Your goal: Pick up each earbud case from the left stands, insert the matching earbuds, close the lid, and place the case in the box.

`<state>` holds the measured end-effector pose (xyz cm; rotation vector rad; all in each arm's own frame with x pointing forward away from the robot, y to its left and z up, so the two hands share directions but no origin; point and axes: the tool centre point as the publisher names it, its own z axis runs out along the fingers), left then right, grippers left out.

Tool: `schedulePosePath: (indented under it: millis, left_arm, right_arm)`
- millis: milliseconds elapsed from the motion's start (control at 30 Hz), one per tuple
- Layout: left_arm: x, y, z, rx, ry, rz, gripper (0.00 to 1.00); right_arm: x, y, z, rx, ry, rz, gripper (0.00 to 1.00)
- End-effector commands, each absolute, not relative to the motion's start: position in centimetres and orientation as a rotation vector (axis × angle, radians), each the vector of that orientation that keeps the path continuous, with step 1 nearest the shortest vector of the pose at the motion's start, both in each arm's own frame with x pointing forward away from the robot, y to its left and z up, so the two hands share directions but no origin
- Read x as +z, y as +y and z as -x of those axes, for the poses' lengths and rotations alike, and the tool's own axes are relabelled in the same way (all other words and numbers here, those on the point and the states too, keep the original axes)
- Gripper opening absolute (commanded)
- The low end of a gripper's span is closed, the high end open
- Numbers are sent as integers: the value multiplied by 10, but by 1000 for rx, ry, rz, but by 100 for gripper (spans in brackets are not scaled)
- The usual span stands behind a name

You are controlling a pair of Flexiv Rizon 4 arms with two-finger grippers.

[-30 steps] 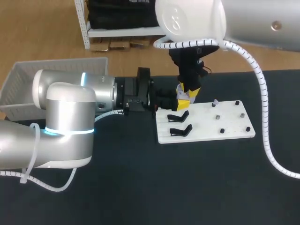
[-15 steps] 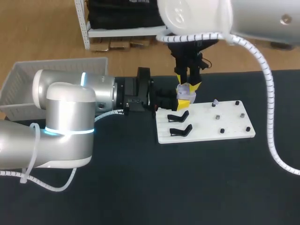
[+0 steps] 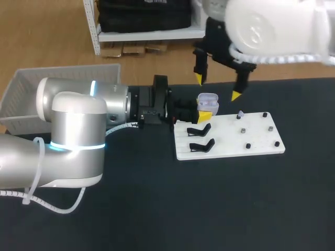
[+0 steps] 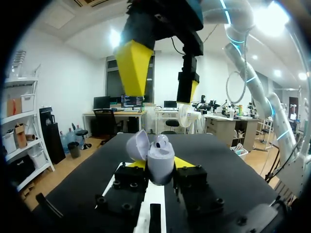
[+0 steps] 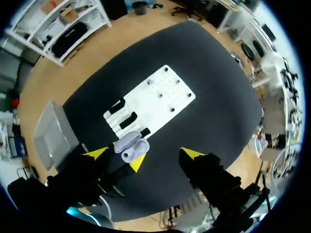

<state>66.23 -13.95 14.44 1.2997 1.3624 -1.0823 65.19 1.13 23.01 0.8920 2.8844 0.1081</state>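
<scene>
Head view: your left end effector [image 3: 205, 111] grips the lid-up earbud case [image 3: 208, 99]; the right end effector [image 3: 217, 87] hangs spread wide, case at its 7 o'clock. Left wrist view: right end effector above the case. Right wrist view: case straight ahead.

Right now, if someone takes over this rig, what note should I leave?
Left gripper: shut on the lavender case, lid open, beside the white board.
Right gripper: open, hanging above the case, empty.
Done: case is off the black stands; one earbud shows inside.
To do: a pale piece, perhaps an earbud, sits on the board; close lid; put case in the box.
</scene>
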Motion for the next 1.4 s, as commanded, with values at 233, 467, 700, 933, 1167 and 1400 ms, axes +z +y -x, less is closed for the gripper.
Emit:
schedulePosePath:
  millis: [233, 467, 700, 933, 1167, 1400]
  left_arm:
    - [143, -139, -662, -1080, 1357, -1293, 0]
    - [143, -139, -662, -1080, 1357, -1293, 0]
    - [143, -139, -662, -1080, 1357, -1293, 0]
    - [143, -139, -662, -1080, 1357, -1293, 0]
    - [143, -139, -662, -1080, 1357, -1293, 0]
    - [143, -139, -662, -1080, 1357, -1293, 0]
  right_arm:
    - [245, -16, -640, 254, 2923, -464, 100]
    - [246, -17, -636, 206, 2969, -323, 100]
    - [246, -17, -636, 206, 2969, -323, 100]
    - [246, -17, -636, 206, 2969, -323, 100]
    - [233, -53, -674, 270, 2830, -318, 100]
    - [215, -64, -703, 316, 2750, -253, 100]
